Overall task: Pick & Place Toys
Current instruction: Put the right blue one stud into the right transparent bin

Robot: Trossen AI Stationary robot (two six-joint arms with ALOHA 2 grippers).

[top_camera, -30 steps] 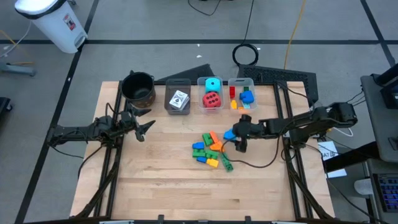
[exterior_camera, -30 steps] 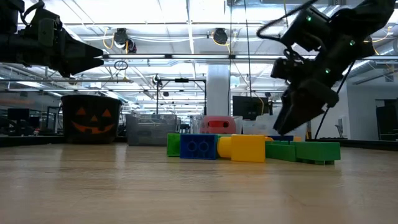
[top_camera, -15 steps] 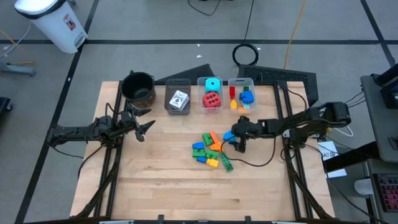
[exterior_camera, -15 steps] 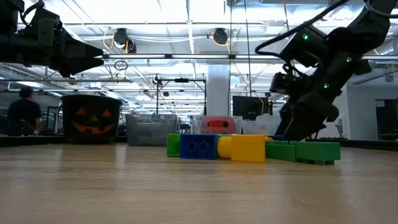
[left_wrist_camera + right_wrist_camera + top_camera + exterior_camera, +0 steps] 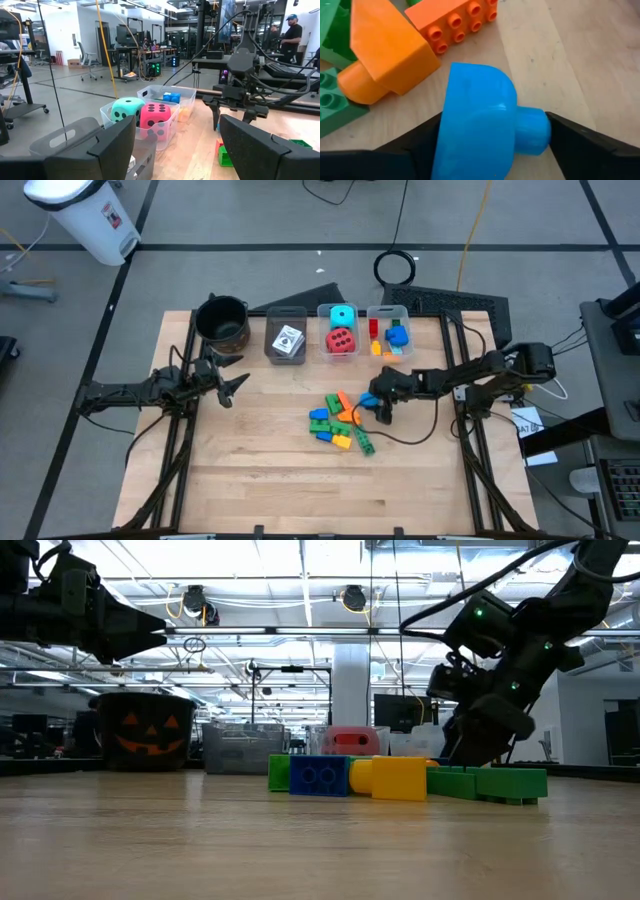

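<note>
One blue brick (image 5: 480,125) sits between the right end effector's (image 5: 378,405) spread fingers.

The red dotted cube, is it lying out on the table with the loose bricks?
No, the red dotted cube sits inside a clear bin at the table's far edge, next to the cyan cube, apart from the brick pile.

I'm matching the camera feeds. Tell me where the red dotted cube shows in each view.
High view: red dotted cube in the middle clear bin, at the table's far edge.
Low view: only its top shows behind the bricks.
Left wrist view: in the bin, centre.
Right wrist view: not in it.
Shared landmark: the cyan dotted cube beside it.
</note>
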